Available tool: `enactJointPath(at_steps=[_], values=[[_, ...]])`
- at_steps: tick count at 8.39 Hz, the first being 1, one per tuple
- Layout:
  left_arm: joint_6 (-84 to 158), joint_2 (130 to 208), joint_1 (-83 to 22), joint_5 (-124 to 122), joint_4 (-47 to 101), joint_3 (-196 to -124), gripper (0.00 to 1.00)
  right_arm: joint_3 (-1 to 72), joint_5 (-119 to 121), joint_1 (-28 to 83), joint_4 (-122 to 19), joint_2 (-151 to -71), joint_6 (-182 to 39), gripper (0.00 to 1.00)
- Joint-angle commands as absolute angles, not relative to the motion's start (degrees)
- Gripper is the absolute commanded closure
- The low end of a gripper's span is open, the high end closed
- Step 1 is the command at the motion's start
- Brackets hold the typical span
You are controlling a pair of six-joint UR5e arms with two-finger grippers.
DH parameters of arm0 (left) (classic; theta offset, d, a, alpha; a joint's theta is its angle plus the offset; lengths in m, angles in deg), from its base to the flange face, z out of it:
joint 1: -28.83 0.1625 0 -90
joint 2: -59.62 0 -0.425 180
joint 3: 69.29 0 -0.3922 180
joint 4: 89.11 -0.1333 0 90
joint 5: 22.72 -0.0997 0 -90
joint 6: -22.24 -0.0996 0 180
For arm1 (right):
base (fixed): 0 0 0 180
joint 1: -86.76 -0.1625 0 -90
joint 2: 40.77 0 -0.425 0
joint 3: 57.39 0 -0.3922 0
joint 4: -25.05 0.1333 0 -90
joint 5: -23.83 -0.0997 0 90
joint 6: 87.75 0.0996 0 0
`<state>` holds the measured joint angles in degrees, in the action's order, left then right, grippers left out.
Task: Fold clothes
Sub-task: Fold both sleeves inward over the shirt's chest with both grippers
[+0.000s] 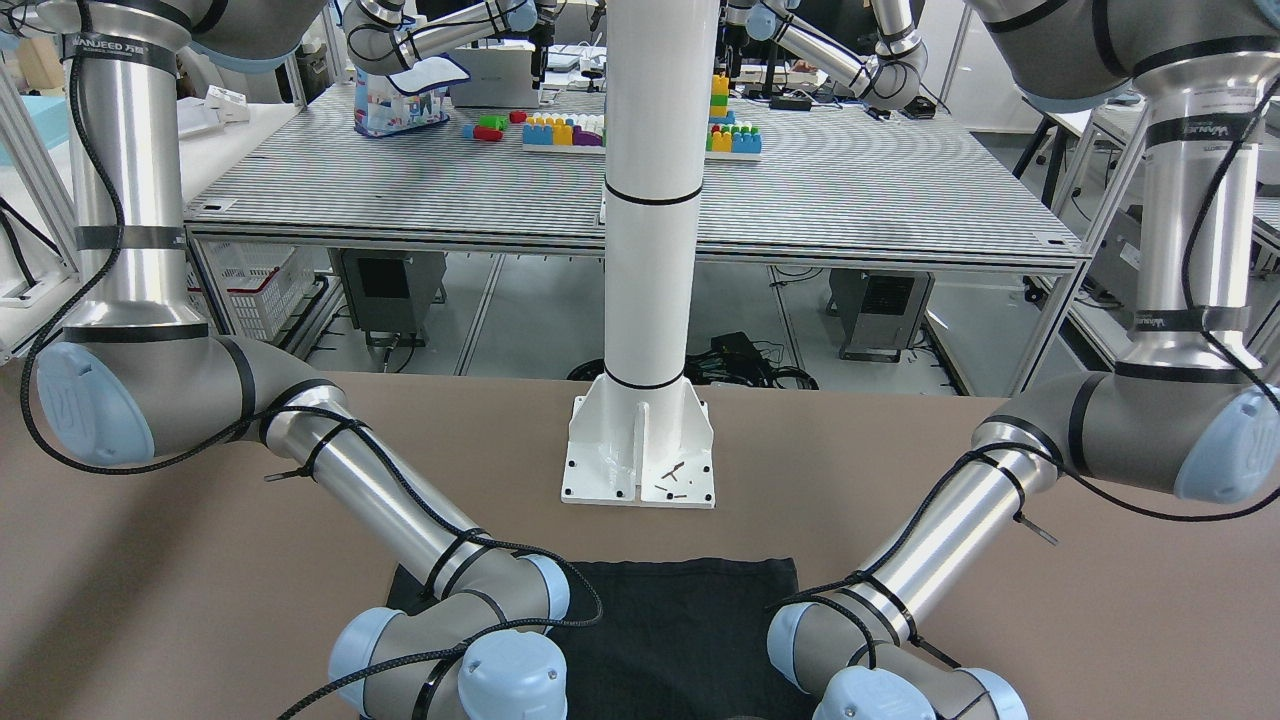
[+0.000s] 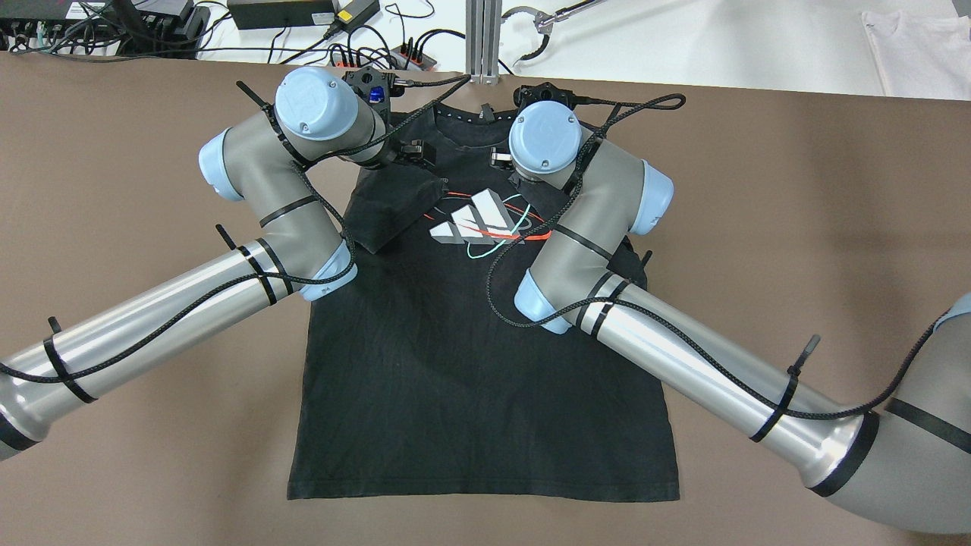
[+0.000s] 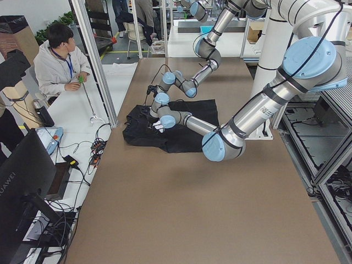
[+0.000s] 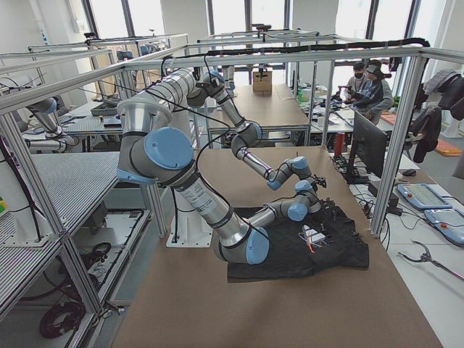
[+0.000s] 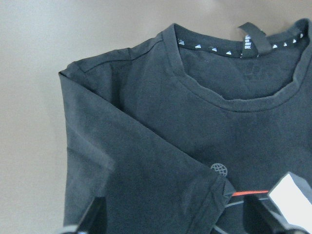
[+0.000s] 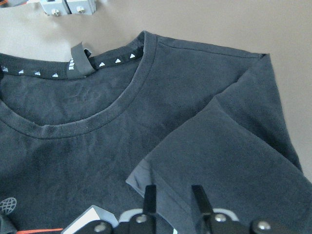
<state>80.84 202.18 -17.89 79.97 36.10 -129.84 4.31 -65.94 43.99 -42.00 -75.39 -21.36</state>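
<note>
Overhead exterior mostly hides left fingers (image 5: 95,217), wide apart, and right fingers (image 6: 149,195), narrowly apart.

A brown table top (image 2: 114,189) carried a white pole (image 1: 655,200) on a bolted base plate (image 1: 600,480). Behind it stood a grey ribbed table (image 1: 880,190) with coloured blocks (image 1: 560,130). An aluminium frame (image 4: 290,52) ran overhead, windows (image 4: 181,14) lit the far wall, and 2 people (image 3: 58,63) sat near a dark monitor (image 3: 25,176).
</note>
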Motion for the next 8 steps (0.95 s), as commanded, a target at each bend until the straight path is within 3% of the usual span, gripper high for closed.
enactJointPath(at_steps=[1, 6, 8], values=[[84.0, 199.7, -17.3, 79.9, 35.8, -136.0, 0.00, 17.5, -66.6, 44.0, -41.9, -86.2, -25.6, 0.05], [96.0, 174.3, -9.5, 76.7, 35.4, -167.8, 0.00, 48.9, -69.9, 50.8, -45.8, -108.3, -16.2, 0.05], [96.6, 163.0, -3.7, 71.8, 35.4, -178.5, 0.00, 56.6, -67.2, 55.3, -45.7, -118.1, -16.1, 0.05]])
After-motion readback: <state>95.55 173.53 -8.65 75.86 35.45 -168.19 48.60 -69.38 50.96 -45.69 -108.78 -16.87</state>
